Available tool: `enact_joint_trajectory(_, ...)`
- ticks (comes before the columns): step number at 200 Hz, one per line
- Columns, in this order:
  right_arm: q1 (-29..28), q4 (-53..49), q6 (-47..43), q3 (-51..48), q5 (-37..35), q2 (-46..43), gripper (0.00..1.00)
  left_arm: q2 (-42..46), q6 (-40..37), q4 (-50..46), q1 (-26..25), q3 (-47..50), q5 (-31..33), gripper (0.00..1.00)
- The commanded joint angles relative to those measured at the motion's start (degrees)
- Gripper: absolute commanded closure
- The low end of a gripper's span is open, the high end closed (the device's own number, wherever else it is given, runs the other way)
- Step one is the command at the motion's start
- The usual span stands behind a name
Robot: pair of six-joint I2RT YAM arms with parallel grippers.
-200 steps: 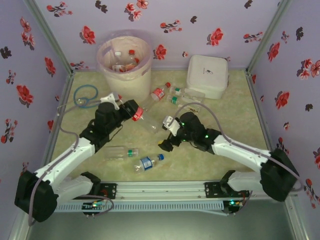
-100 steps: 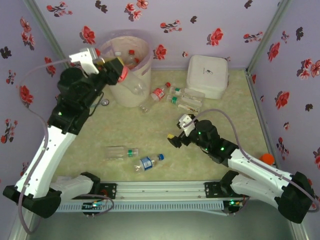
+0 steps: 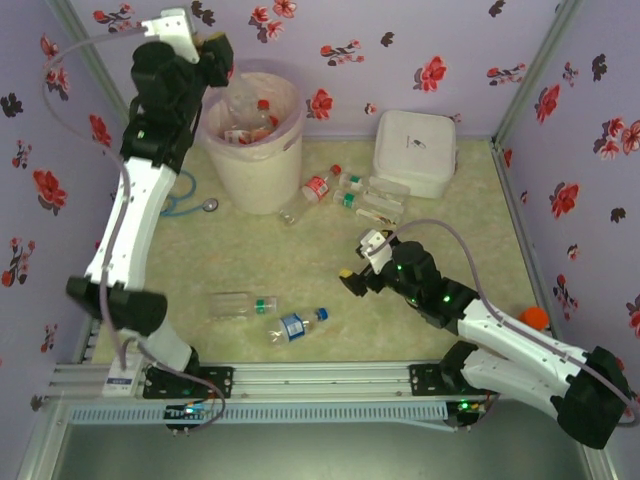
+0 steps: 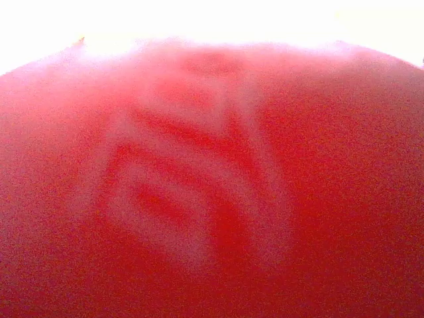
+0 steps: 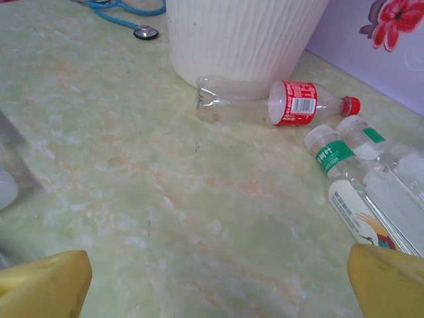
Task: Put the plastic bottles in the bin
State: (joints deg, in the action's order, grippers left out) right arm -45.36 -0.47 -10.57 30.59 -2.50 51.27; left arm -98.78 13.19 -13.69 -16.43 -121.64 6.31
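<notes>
Several bottles are lying loose on the table (image 3: 300, 260); a few are already sitting in the bin (image 3: 258, 180).

R gripper (image 3: 350, 283) is hovering low at mid-table, fingers spread wide, holding nothing. In its wrist view the yellow fingertips (image 5: 46, 278) are sitting at the two bottom corners w/ bare table btwn them. It is facing the bin's base.

Red-label bottle (image 5: 285, 103) is lying ahead of it, well apart, touching the bin wall. Long axis is running across the line of approach; in that view the red cap is pointing right, base left. Judgement: this is suiting a grip across the body w/ about a quarter wrist turn.

Green-label bottle (image 5: 334, 154) and a neighbour are lying just right of it, axes pointing more toward the gripper. Blue-label bottle (image 3: 293, 326) and green-cap bottle (image 3: 240, 303) are lying nearer the arm bases, to R gripper's left.

L gripper (image 3: 215, 50) is hanging high over the bin's far-left rim. Its wrist view is showing red blur hard against the lens, prob. a label. Grip state: prob. holding a bottle.

R gripper is plainly the nearer one to every loose bottle.

Bottles are looking small, clear and empty. Being round, they are liable to roll if nudged.
</notes>
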Motion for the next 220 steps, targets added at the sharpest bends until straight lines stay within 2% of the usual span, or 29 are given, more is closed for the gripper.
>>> enact_joint_trajectory(1,0.3,-2.1,-1.8,1.2,-2.7,-0.2,0.0,-11.6,-6.6,-10.6,0.5,-14.5,2.2,1.0)
enact_joint_trajectory(21,0.3,-3.5,-2.3,1.2,-3.3,0.0,0.0,-22.7,-10.7,-20.0,0.5,-28.8,4.3,1.0)
enact_joint_trajectory(36,0.4,-3.8,-2.5,0.7,-3.7,-0.3,0.0,-27.2,-14.0,-23.4,0.4,-32.9,5.7,1.0)
enact_joint_trajectory(70,0.3,-2.9,-2.4,-0.2,-4.1,0.2,0.0,-27.9,-17.1,-23.5,0.5,-24.8,6.5,1.0)
enact_joint_trajectory(113,0.4,-2.8,-2.3,-0.1,-4.5,1.4,0.0,-29.6,-15.5,-24.6,0.7,-16.7,6.4,1.0)
enact_joint_trajectory(136,0.4,-4.2,-2.1,0.3,-5.5,1.6,0.0,-32.1,-14.5,-25.6,0.8,-15.9,5.8,1.0)
enact_joint_trajectory(161,0.4,-4.5,-1.8,0.3,-5.9,1.7,0.0,-33.5,-13.2,-26.0,0.8,-15.9,4.0,0.78)
enact_joint_trajectory(183,0.4,-4.5,-1.6,0.3,-5.9,2.2,0.0,-33.3,-12.5,-25.9,0.9,-16.0,3.2,0.51)
enact_joint_trajectory(200,0.4,-4.6,-1.6,0.3,-6.0,2.9,0.0,-32.2,-12.1,-25.8,0.8,-16.3,2.5,0.33)
enact_joint_trajectory(220,0.4,-4.5,-1.4,0.4,-5.9,3.5,0.0,-30.0,-12.0,-25.8,0.7,-17.1,1.6,0.19)
